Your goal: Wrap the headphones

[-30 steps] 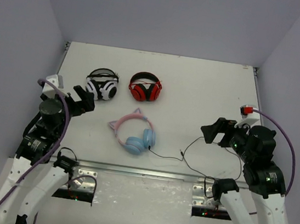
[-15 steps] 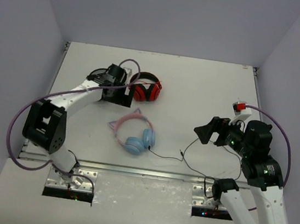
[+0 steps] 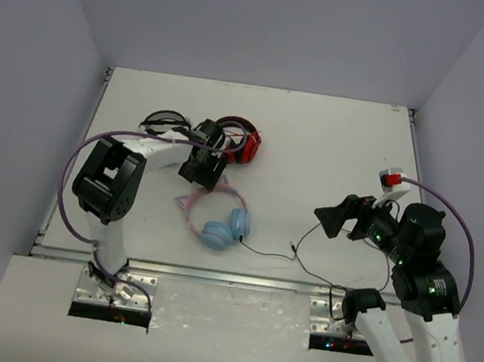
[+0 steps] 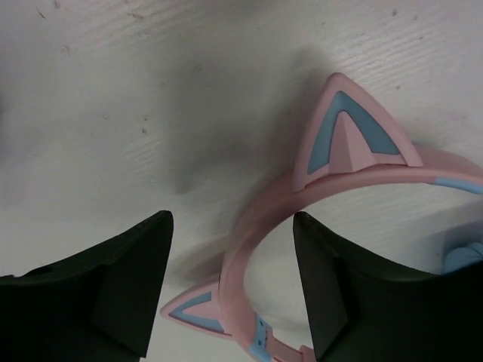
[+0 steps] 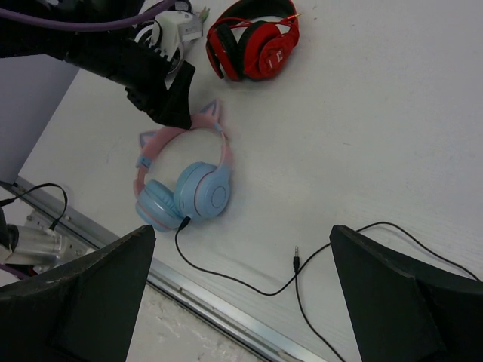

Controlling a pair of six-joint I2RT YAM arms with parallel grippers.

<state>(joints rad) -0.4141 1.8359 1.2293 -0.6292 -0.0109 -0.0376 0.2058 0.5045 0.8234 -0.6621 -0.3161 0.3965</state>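
Note:
The headphones (image 3: 216,218) lie flat near the table's front middle, with a pink headband, two cat ears and light blue earcups. Their thin black cable (image 3: 268,253) runs right to a loose jack plug (image 3: 292,246) and loops on toward my right arm. My left gripper (image 3: 203,170) is open just above the headband's far end. In the left wrist view (image 4: 230,226) its fingers stand on either side of the pink headband (image 4: 249,241), apart from it. My right gripper (image 3: 331,220) is open and empty, held above the cable loop. Its wrist view shows the headphones (image 5: 189,192) and cable (image 5: 249,283).
Red-and-black headphones (image 3: 236,142) lie just behind my left gripper, also in the right wrist view (image 5: 256,49). Black-and-white headphones (image 3: 162,124) lie to their left, partly hidden by my left arm. A metal rail (image 3: 229,278) edges the table's front.
My left arm has swung from the table's left side across to the middle and come down over the pink headband. My right gripper has barely moved.

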